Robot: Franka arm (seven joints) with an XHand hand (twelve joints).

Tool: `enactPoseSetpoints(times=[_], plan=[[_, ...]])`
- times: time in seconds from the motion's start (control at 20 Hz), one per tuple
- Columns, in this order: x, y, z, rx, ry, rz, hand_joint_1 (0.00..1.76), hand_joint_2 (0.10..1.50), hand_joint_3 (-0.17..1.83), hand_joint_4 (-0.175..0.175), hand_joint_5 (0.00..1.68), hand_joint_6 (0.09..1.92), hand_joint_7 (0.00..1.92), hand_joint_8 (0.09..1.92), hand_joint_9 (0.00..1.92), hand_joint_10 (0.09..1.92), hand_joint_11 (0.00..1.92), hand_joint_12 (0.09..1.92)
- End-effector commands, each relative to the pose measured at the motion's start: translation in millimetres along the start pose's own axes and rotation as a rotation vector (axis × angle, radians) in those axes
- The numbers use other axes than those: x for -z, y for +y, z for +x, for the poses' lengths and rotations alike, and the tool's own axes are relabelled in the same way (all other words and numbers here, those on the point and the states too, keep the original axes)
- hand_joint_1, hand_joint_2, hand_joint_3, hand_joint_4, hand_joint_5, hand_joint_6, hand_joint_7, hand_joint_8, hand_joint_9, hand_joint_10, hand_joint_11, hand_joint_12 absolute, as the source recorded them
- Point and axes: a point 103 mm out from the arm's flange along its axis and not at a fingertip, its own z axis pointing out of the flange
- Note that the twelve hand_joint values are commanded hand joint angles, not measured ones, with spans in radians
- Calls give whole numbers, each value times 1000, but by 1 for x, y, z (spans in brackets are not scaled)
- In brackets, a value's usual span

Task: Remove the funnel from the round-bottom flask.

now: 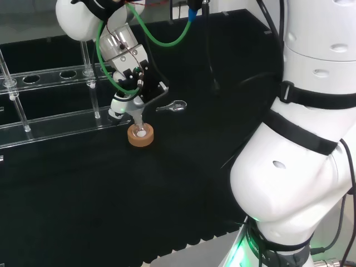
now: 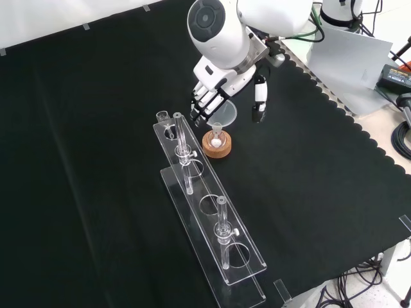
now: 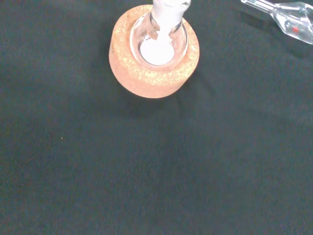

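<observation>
The black cloth-covered tabletop (image 2: 96, 160) carries a long clear plastic rack (image 2: 212, 224) with round holes and upright posts, running along the left of the head view. Above its far end in the front view hangs the black and white hand (image 2: 225, 90), its fingers (image 2: 200, 102) held open beside the rim of a clear plastic funnel (image 2: 221, 115), the thumb set apart to the right. The funnel sits tilted, its stem down in the neck of the small clear glass round-bottom flask (image 2: 217, 136). The flask holds a little white matter at its bottom and rests upright in a tan cork ring stand (image 2: 217, 146). A small clear glass piece (image 1: 172, 106) lies on the cloth nearby.
</observation>
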Motion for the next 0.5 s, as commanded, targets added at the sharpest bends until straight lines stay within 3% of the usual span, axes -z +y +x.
enactPoseSetpoints(times=[0.05, 0.5], plan=[[0, 8, -1, -3, -29, 15, 611, 725, 173, -11, 41, 87, 0, 192, 0, 833, 269, 1489], [-10, 17, -8, -16, -99, 64, 737, 720, 239, -5, 86, 87, 0, 252, 19, 914, 271, 1491]])
